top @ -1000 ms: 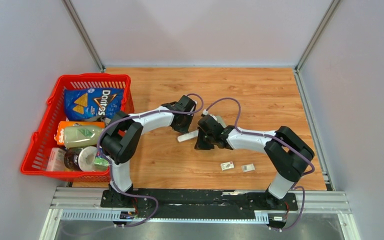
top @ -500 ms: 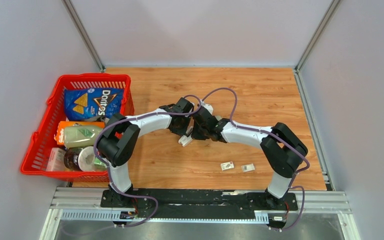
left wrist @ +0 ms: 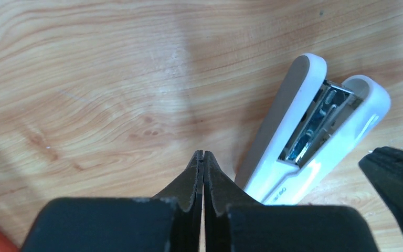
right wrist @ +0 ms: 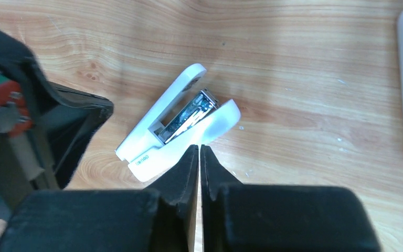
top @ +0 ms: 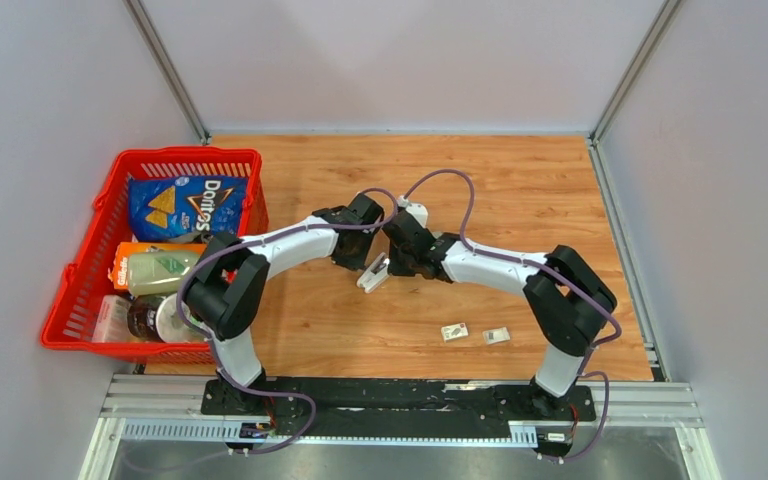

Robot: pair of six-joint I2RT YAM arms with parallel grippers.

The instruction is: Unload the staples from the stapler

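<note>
Your stapler [top: 372, 274] lies on its side on the bench [top: 520, 190], near the middle, between the two arms. It is splayed open in a V. The two white halves meet at one end and spread at the other, and the bright metal channel [left wrist: 308, 134] shows between them. You cannot tell from these views whether any staples sit in that channel, because it is too small and shiny to read.

Your left tool [left wrist: 203, 156] has its fingers pressed together with nothing between them. Its tips sit low over the wood just beside the joined end of the stapler. Whether they touch it is unclear.

Your right tool [right wrist: 199, 149] is also closed and empty, with only a hairline between the fingers. From its wrist camera the tips line up with the edge of the stapler's lower white half, by the spread end, but contact cannot be confirmed. From above, the two tools face each other closely across the stapler.

Two small whitish packets [top: 454, 332] with dark print lie side by side nearer to you, well apart from the stapler.

At the left edge of the bench stands a red basket [top: 88, 262]. It holds a blue chip bag [top: 188, 205], a pale green bottle [top: 165, 270] and other goods.
</note>
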